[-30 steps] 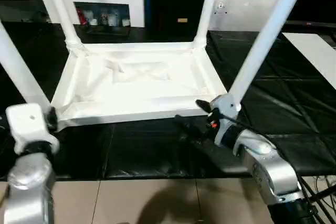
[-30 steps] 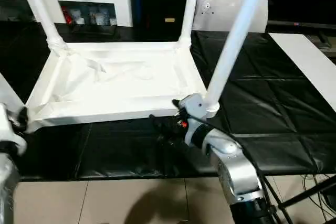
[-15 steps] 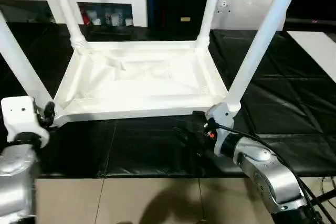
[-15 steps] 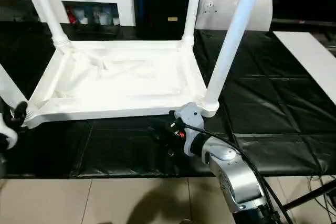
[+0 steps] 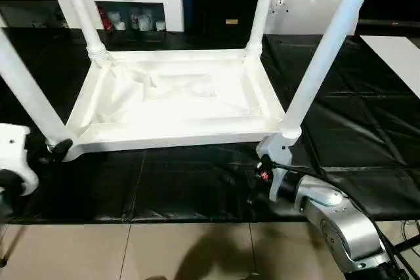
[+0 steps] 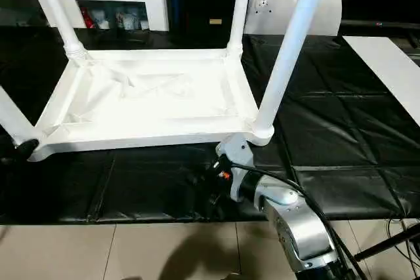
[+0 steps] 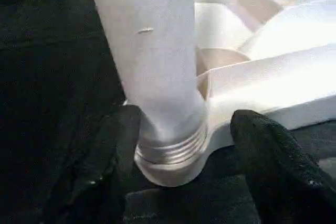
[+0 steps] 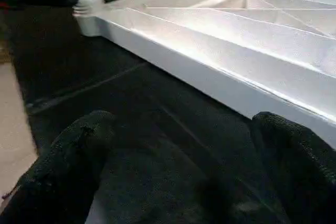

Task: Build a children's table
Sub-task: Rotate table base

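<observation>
Both sets of robot fingers are spread open around an upside-down children's table with all four legs standing.

The left gripper has its black fingers parted either side of the near-left leg at its socket, one seemingly brushing it, not clamped. The right gripper is released, empty, fingers wide, low on the black counter, beside the tabletop rim at the near-right leg. The legs' long axes run upward, leaning outward; each arm is nearest its own front corner. Assembly looks nearly complete.
</observation>
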